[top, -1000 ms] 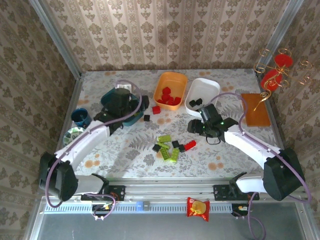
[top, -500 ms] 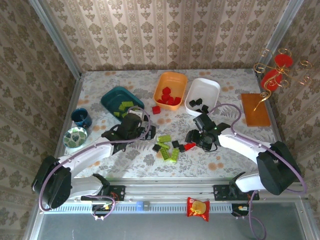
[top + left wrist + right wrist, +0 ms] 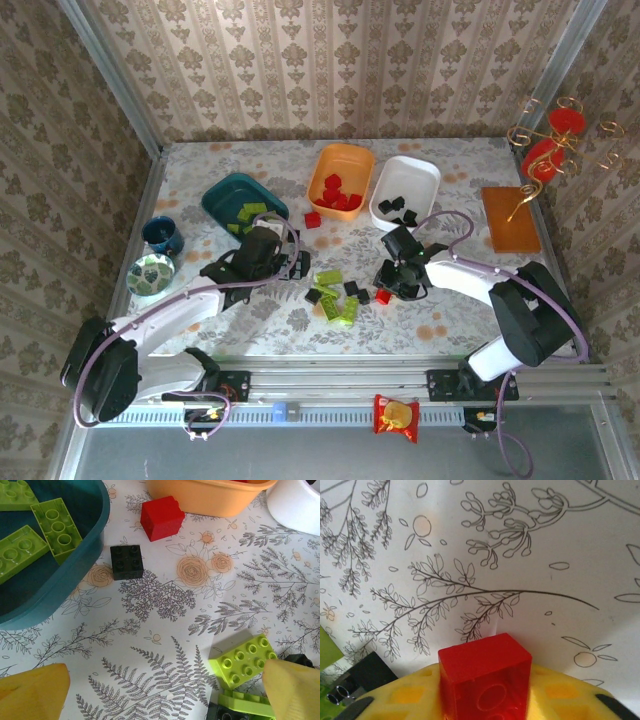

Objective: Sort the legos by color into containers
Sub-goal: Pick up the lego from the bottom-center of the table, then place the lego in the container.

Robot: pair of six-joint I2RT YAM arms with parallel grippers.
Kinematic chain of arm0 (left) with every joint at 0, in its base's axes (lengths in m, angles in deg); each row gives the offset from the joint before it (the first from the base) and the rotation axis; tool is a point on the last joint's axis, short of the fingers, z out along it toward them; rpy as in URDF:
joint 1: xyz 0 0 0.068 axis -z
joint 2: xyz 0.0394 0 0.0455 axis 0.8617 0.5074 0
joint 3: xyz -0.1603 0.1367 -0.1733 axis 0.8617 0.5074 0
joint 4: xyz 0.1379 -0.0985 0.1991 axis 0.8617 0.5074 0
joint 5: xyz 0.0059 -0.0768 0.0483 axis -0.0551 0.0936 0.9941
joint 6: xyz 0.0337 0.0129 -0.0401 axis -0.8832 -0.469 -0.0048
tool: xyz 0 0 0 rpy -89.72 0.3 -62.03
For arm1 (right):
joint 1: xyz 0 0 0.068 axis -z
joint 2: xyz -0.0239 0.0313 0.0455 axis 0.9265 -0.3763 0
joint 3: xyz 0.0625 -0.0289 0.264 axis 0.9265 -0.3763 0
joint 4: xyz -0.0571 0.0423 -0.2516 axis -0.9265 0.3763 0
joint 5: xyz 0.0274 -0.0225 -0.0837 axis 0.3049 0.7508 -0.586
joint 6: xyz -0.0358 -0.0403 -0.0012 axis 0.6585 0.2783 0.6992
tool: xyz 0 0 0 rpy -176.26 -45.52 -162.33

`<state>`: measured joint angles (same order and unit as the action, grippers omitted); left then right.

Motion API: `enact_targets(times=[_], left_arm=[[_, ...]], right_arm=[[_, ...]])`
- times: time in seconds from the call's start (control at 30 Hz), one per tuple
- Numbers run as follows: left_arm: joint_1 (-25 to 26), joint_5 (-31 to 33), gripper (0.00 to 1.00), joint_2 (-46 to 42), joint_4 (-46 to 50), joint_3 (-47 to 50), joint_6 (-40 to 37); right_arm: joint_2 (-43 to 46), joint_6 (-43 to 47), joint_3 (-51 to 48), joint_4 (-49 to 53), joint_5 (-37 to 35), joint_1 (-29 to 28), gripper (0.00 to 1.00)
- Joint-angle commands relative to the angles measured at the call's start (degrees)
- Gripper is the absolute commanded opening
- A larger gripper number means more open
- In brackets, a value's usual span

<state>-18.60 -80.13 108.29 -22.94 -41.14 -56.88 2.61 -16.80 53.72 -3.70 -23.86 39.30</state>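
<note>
Two grippers, three tubs, one loose heap.

Right gripper (image 3: 483,700): yellow pads closed on a small red plastic brick (image 3: 482,667), low over the floral-print tabletop (image 3: 520,555), just right of centre in the overhead view.

Left gripper (image 3: 162,692): fingers spread wide, nothing between them. A lime green plastic brick (image 3: 243,667) lies just beside the lower-right fingertip.

Loose heap (image 3: 340,308), centre of the overhead view: several lime green and black bricks, touching or overlapping.

Strays: one black square brick (image 3: 126,562) beside the dark teal rounded plastic tub (image 3: 218,195); one red cube brick (image 3: 161,517) just before the orange rounded plastic tub (image 3: 350,152).

Contents:
- Dark teal tub, upper left of centre: lime green bricks.
- Orange tub, upper middle: red bricks.
- White rounded plastic tub (image 3: 420,168), to its right: black bricks.

Progress, as judged: each colour has its tub and no brick looks misplaced. The held red brick, the heap and the two strays are left, so roughly half the work remains.
</note>
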Motion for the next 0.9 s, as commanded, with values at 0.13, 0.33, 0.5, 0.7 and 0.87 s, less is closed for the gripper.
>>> enact_targets(times=[0.13,0.33,0.5,0.7,0.87], left_arm=[[0.38,1.78,1.00,-1.85,2.33,-0.35,-0.57],[0.31,3.27,1.00,-3.93,2.63,0.78,-0.27],[0.28,3.95,1.00,-6.75,2.50,2.11,0.15],[0.27,2.82,1.00,-8.75,4.16,3.10,0.58],[0.27,1.35,1.00,-9.69,4.59,3.94,0.84]], right_arm=[[5.69,7.08,3.44,4.78,-4.76,2.09,0.25],[7.45,18.99,13.61,1.62,-3.33,2.41,0.25],[-4.32,23.90,26.79,-2.06,-3.75,2.32,0.25],[-21.64,25.29,43.39,-4.20,-6.98,2.41,0.25],[-33.82,25.28,57.66,-0.50,-10.46,2.50,0.27]])
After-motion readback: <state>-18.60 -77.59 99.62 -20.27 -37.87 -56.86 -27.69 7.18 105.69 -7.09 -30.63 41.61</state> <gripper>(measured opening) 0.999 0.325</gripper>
